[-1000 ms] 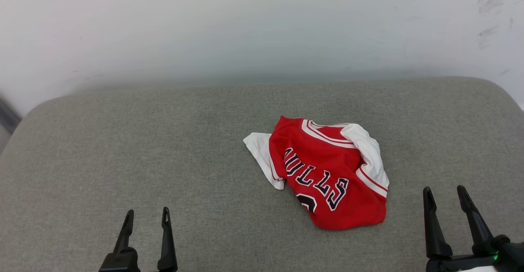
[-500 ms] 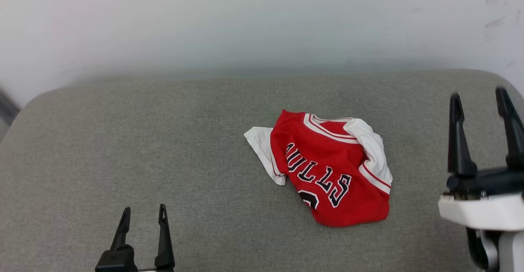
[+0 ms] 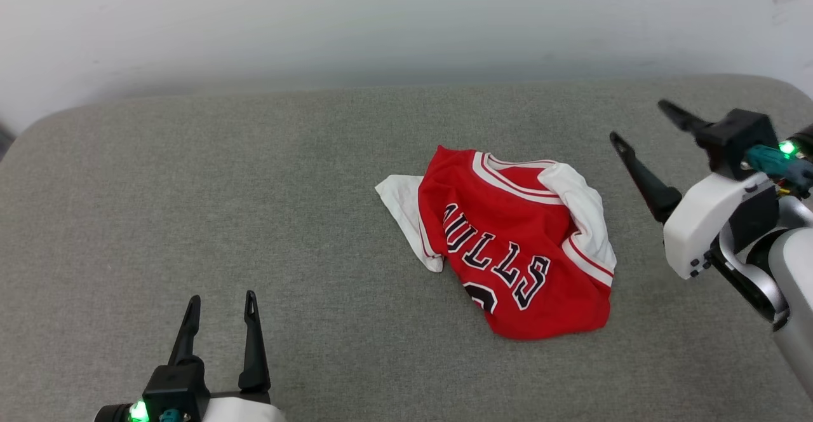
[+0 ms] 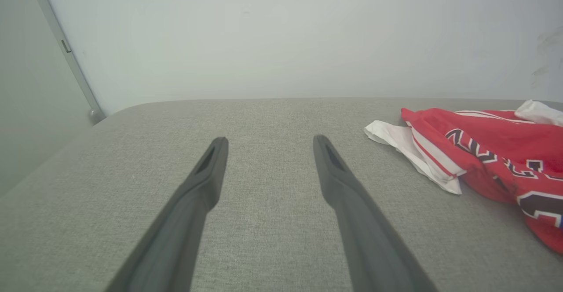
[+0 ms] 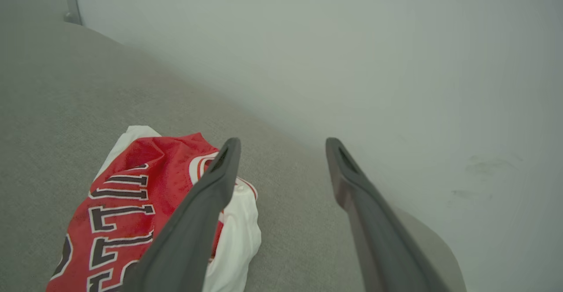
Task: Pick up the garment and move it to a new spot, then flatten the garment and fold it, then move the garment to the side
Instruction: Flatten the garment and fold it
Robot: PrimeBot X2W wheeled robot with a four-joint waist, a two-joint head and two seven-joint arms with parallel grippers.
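1. Left gripper point(image 3: 221, 297): lower left of the head view, fingers pointing up the frame. Jaws spread wide and holding nothing. In its wrist view, bare grey fabric lies between the two fingers.
2. Right gripper point(image 3: 637, 119): right edge of the head view, above mid-height, fingers slanting toward the upper left. Jaws spread wide and holding nothing. In its wrist view, the left finger crosses in front of the garment's white sleeve, with no contact to be seen.
3. Right arm housing point(image 3: 698, 218): pale shell behind the right gripper, with a small green light point(image 3: 787, 147) at its upper right.
4. Garment point(image 3: 508, 244): red jersey, crumpled in a heap right of centre in the head view.
   - It has white sleeves and red-and-white striped trim.
   - The black letters "ULLS", outlined in white, are readable, with part of a number below them.
   - One sleeve sticks out to the left; the other drapes over the upper right.
   - It lies between the grippers, well apart from the left one and nearer the right one.
5. Grey fabric surface point(image 3: 190, 187): a broad upholstered top with rounded far corners. The garment lies on it.
6. Wall point(image 3: 381, 15): pale, across the top of the frame, with faint scuffs at the upper right.
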